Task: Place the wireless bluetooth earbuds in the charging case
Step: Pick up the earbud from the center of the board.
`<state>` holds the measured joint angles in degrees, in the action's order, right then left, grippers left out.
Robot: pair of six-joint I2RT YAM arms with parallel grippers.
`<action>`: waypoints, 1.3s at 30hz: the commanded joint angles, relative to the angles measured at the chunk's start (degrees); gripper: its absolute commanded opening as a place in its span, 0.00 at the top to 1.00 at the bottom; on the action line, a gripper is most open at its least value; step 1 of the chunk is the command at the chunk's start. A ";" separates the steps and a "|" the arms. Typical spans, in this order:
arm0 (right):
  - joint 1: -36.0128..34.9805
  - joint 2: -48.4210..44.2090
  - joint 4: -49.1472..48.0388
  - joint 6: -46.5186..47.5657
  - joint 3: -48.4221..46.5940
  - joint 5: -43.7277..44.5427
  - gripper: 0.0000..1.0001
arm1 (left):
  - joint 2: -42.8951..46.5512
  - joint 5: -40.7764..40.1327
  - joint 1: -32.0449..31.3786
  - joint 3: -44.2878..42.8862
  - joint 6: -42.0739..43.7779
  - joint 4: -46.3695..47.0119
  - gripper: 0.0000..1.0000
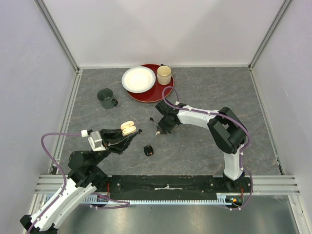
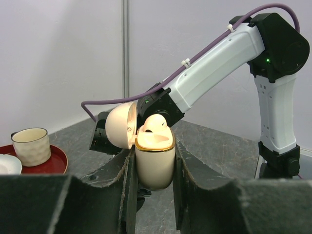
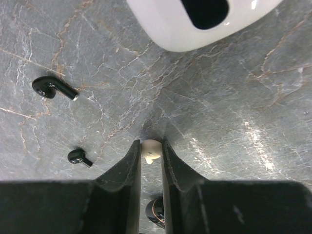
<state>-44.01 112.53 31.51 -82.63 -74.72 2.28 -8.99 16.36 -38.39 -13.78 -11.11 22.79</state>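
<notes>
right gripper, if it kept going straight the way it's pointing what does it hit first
The grey tabletop. The right gripper points down at it, shut on a pale earbud that seems to sit on or just above the surface, though depth is hard to judge. Nothing else lies in that line.

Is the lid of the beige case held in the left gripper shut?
No: the beige case in the left gripper has its lid swung open sideways, an earbud showing inside.
</notes>
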 commanded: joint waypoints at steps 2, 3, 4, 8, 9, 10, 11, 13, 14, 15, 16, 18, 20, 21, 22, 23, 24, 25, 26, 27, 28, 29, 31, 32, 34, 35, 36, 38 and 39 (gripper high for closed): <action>0.06 -1.26 0.22 9.93 0.54 4.30 0.85 | -0.32 -1.07 -0.02 -1.42 1.18 1.56 0.98; 0.15 -1.70 0.22 12.21 0.71 4.57 0.85 | -0.32 -0.98 -0.02 -1.42 1.27 1.65 0.98; 0.15 -1.87 0.13 15.71 0.80 4.75 0.86 | -0.50 -0.98 -0.02 -1.42 1.27 1.65 0.98; 0.06 -3.10 -0.66 23.54 2.56 4.92 0.88 | -1.02 -0.80 -0.10 -1.60 1.27 1.82 0.98; 0.06 -4.06 -0.92 24.61 3.17 5.45 0.89 | -1.20 -0.72 -0.10 -1.60 1.36 1.91 0.98; 0.06 -4.60 -1.27 25.84 4.31 6.06 0.90 | -1.38 -0.63 -0.02 -1.60 1.27 2.00 0.98; 0.06 -5.30 -1.53 27.94 4.84 6.59 0.90 | -1.72 -0.45 -0.02 -1.69 1.18 2.26 0.98; -0.11 -7.41 -2.15 30.32 6.59 8.17 0.90 | -1.99 -0.19 -0.02 -1.86 1.01 2.44 0.98; -0.03 -8.02 -2.41 31.38 7.21 8.35 0.90 | -2.17 -0.19 -0.02 -1.95 1.01 2.44 0.98; -0.02 -9.33 -2.68 33.74 7.83 8.44 0.90 | -2.34 -0.19 -0.02 -1.95 0.75 2.70 0.98; -0.02 -10.13 -3.98 34.72 9.49 8.26 0.89 | -2.34 -0.10 -0.02 -1.95 0.74 2.79 0.98; -0.02 -12.15 -5.57 36.92 11.34 7.74 0.87 | -2.78 -0.01 -0.02 -1.95 0.48 3.05 0.98; -0.11 -13.12 -7.42 37.98 13.36 6.69 0.83 | -2.96 0.25 -0.10 -1.95 0.39 3.14 0.98; -0.11 -13.65 -7.86 38.68 13.72 6.33 0.82 | -3.13 0.34 -0.02 -1.95 0.22 3.23 0.98; -0.03 -13.74 -8.65 38.95 14.24 5.63 0.81 | -3.31 0.34 -0.10 -1.95 0.22 3.32 0.98; -0.02 -13.74 -9.00 38.95 14.42 5.28 0.79 | -3.40 0.34 -0.02 -1.95 0.04 3.49 0.98; -0.11 -13.74 -9.27 39.30 14.51 5.10 0.78 | -3.75 0.43 -0.10 -1.95 0.04 3.67 0.98; -0.03 -13.57 -9.88 39.47 14.77 4.92 0.77 | -3.84 0.69 -0.02 -2.04 -0.05 3.76 0.98; -0.02 -13.57 -10.15 39.48 14.95 4.75 0.75 | -3.92 0.69 -0.10 -2.13 -0.05 3.76 0.98; -0.11 -13.65 -10.32 39.65 15.04 4.83 0.74 | -4.10 0.78 -0.10 -2.21 -0.05 3.67 0.98; -0.03 -13.57 -10.50 39.65 15.04 5.01 0.73 | -4.10 0.78 -0.02 -2.22 -0.05 3.67 0.98; -0.02 -13.30 -10.59 39.56 15.13 5.01 0.72 | -4.01 0.69 -0.02 -2.22 -0.05 3.67 0.98; -0.11 -13.21 -10.59 39.48 15.04 4.84 0.71 | -3.93 0.78 -0.02 -2.22 0.04 3.50 0.98; -0.11 -12.87 -10.68 39.39 15.04 4.75 0.69 | -3.93 0.78 -0.02 -2.13 0.04 3.49 0.98; -0.03 -12.60 -10.76 39.39 15.04 4.48 0.68 | -3.75 0.60 -0.02 -2.04 0.04 3.49 0.98; -0.02 -12.34 -10.76 39.21 15.04 4.40 0.68 | -3.75 0.60 -0.10 -2.04 -0.05 3.41 0.98; -0.02 -12.34 -10.76 39.21 15.13 4.31 0.67 | -3.75 0.60 -0.02 -2.04 -0.05 3.41 0.98; -0.03 -12.25 -10.85 38.78 15.13 4.31 0.66 | -3.66 0.60 -0.02 -2.04 -0.05 3.41 0.98; -0.11 -12.25 -10.85 38.51 15.22 4.57 0.65 | -3.75 0.60 -0.10 -2.04 -0.05 3.41 0.98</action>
<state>-44.03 100.55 22.61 -44.07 -59.99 7.11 -12.75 16.60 -38.39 -13.89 -11.16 23.86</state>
